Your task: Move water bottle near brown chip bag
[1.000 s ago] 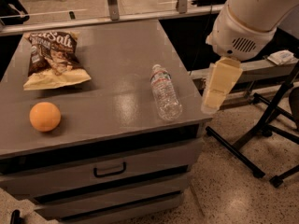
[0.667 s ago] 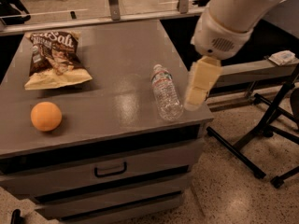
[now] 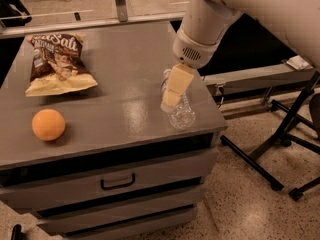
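The cream gripper (image 3: 171, 98) hangs over the small clear ribbed plastic water bottle (image 3: 181, 116); whether it is wide or narrow cannot be told. The bottle lies at the grey cabinet top's (image 3: 120, 74) right edge, well apart from the crinkled dark brown chip bag (image 3: 57, 64).

I have my gripper (image 3: 172, 95) over the water bottle (image 3: 181, 115) by the right edge. Open cabinet top (image 3: 125, 69) runs to the brown chip bag (image 3: 56, 61); the orange (image 3: 48, 124) sits aside, nearer the front.
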Available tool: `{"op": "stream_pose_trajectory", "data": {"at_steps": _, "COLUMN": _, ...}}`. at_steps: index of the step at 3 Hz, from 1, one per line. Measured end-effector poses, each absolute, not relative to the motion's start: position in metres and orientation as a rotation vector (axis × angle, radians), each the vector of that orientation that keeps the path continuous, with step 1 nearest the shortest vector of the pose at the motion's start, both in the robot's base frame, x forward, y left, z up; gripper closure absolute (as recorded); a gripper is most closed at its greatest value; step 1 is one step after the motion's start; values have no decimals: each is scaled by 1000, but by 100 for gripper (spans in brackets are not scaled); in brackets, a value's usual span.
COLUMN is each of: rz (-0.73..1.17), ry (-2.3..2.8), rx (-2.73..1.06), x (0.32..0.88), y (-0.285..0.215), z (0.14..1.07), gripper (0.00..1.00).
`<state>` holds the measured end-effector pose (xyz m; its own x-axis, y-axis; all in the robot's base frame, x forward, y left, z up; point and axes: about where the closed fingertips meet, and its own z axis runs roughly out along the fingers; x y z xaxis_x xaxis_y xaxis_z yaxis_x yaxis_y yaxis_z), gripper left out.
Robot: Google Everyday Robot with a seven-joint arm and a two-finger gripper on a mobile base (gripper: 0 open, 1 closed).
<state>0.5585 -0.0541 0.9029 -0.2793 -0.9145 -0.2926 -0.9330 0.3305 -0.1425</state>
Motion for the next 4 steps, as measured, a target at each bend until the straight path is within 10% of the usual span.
{"op": "stream_pose_trajectory", "data": {"at_steps": 1, "rz": 94, "ry": 2405, "rx": -1527, "x": 567, "y": -52, "z": 879, "gripper": 0}}
{"op": "stream_pose_trajectory", "data": {"at_steps": 4, "rz": 69, "ry": 2630, "rx": -1546, "x": 547, "y": -33, "z": 851, "gripper": 64}}
